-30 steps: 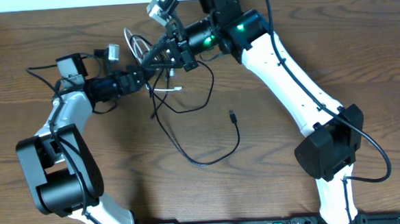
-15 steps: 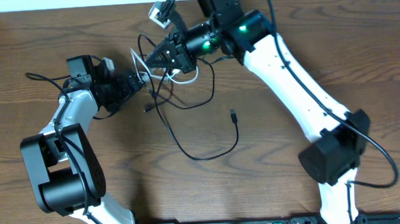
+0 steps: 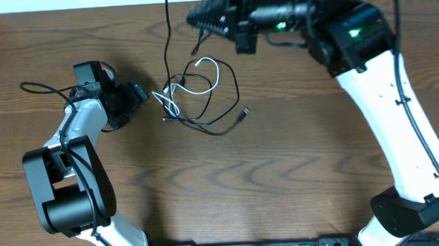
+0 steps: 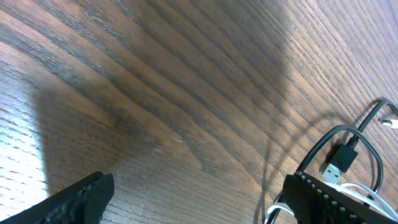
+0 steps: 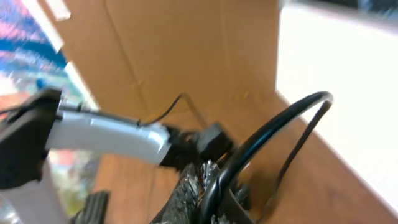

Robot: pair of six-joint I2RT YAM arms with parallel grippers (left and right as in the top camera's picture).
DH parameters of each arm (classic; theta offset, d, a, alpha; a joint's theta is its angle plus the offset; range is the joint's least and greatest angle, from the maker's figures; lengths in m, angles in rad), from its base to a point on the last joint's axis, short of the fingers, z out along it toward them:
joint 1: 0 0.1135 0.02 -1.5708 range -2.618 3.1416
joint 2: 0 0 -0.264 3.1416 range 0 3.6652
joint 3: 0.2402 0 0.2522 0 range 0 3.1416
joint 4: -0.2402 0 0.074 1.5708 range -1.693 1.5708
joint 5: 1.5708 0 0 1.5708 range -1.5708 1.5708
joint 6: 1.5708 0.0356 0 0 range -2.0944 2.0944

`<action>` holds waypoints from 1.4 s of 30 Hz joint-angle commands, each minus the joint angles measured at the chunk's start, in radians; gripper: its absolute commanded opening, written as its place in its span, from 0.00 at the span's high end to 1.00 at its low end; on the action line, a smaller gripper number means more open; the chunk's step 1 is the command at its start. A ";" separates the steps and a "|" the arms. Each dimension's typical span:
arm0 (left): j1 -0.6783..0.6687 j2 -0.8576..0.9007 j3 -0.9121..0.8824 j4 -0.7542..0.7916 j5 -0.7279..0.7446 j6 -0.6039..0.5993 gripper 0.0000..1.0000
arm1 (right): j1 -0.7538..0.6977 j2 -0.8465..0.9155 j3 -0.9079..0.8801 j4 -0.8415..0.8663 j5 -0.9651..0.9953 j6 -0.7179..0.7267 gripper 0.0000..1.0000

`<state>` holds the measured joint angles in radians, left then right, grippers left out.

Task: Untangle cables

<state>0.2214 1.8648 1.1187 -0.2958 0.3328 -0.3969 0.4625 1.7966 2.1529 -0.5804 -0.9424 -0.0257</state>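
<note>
- A thin black cable (image 3: 223, 131) and a thinner white cable with small plugs (image 3: 206, 61) lie tangled just right of the released left gripper (image 3: 140, 93); it should pin the white loop.
- Far side: the right gripper (image 3: 196, 19) is clenched on the black strand; lift it slowly.

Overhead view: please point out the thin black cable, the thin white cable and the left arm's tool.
thin black cable (image 3: 242, 115), overhead view, on the small plug at its free end.
thin white cable (image 3: 205, 60), overhead view, on the top of its loop.
left tool (image 3: 143, 92), overhead view, midway between its open fingertips.
</note>
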 commanded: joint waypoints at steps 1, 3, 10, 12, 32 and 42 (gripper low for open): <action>0.002 0.011 -0.013 -0.006 -0.020 -0.009 0.07 | -0.035 -0.037 0.007 0.074 0.009 0.096 0.99; 0.002 0.011 -0.013 -0.006 -0.020 -0.009 0.08 | -0.055 -0.048 0.007 0.138 0.009 0.126 0.99; 0.002 0.011 -0.013 -0.003 -0.020 -0.009 0.07 | -0.100 -0.073 0.008 0.328 0.009 0.205 0.99; 0.002 0.011 -0.013 -0.002 -0.020 -0.009 0.08 | -0.103 -0.073 0.008 0.381 0.009 0.206 0.99; 0.002 0.011 -0.013 0.002 -0.020 -0.009 0.07 | -0.104 -0.116 0.008 0.985 0.575 0.249 0.99; 0.002 0.011 -0.013 0.002 -0.020 -0.010 0.07 | -0.104 -0.134 0.008 1.029 1.432 0.249 0.99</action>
<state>0.2214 1.8648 1.1187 -0.2913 0.3233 -0.3973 0.3637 1.6833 2.1513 0.4320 0.1070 0.2096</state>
